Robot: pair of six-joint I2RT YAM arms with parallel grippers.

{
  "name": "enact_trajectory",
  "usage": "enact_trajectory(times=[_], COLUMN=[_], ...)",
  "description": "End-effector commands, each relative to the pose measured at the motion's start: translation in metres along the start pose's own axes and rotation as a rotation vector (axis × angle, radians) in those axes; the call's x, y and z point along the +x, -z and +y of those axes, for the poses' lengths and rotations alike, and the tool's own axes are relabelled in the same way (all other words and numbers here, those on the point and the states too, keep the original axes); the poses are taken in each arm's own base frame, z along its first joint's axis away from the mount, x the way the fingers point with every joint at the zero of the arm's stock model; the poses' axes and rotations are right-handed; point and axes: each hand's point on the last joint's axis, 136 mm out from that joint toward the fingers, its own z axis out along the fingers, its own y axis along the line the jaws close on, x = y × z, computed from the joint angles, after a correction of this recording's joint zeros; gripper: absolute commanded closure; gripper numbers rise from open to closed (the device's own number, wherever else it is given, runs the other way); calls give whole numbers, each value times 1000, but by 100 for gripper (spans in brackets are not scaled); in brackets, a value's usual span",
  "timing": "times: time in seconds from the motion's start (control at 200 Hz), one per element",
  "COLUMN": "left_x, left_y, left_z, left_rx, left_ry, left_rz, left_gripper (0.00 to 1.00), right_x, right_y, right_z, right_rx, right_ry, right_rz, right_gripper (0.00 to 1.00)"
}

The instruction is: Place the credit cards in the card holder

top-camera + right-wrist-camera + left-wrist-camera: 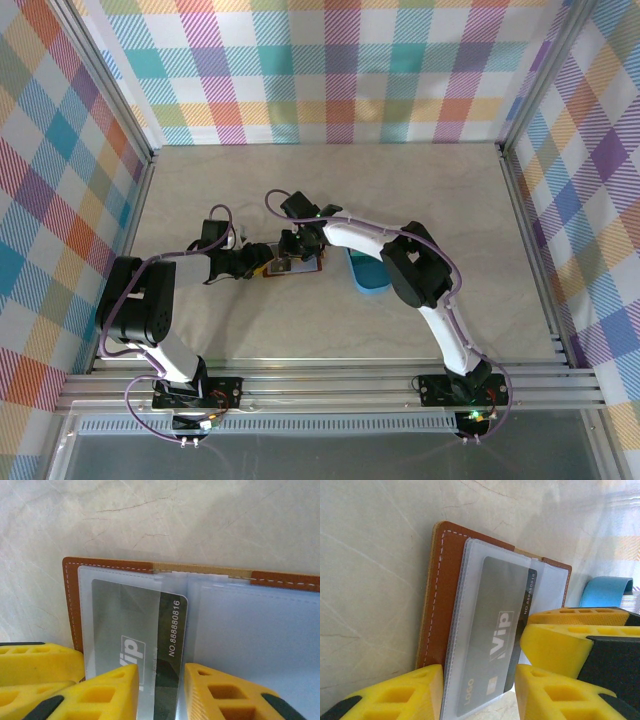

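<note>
We log: reddish-brown leather card holder [72, 600], unfolded on table [150, 515]; grey VIP credit card [130, 615] half-sleeved; left hand [479, 680] half-spread, apparently steadying holder; right hand [160, 680] narrowly parted, apparently nudging card inward.

The left hand [477, 672] and right hand [161, 667] crowded close together over the open card holder [300, 268], leaving no passage between them. The blue tray [368, 275] blocked the holder's right side, partly under the right arm [420, 270]. Beyond them, the bench [330, 185] ran open to the plaid back wall [330, 70].
</note>
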Motion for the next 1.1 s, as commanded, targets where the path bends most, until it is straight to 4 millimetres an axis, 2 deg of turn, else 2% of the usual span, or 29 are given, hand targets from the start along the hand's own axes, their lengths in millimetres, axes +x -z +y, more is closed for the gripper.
enact_trajectory(times=[0.0, 0.415, 0.665, 0.86, 1.095], left_x=[3, 3, 3, 3, 3], left_y=[1, 2, 1, 1, 1], left_z=[-4, -5, -3, -4, -4], left_rx=[8, 10, 7, 9, 8], left_ry=[-24, -27, -24, -25, -24], left_rz=[5, 3, 5, 4, 5], left_gripper=[58, 59, 59, 59, 59], right_x=[5, 5, -2, -2, 0], right_y=[-4, -3, 10, 7, 2], right_z=[6, 13, 11, 6, 4], right_rx=[-13, -50, -26, 2, 6], right_ry=[21, 17, 30, 31, 29], right_rz=[31, 30, -27, -24, -6], right_gripper=[72, 83, 79, 73, 73])
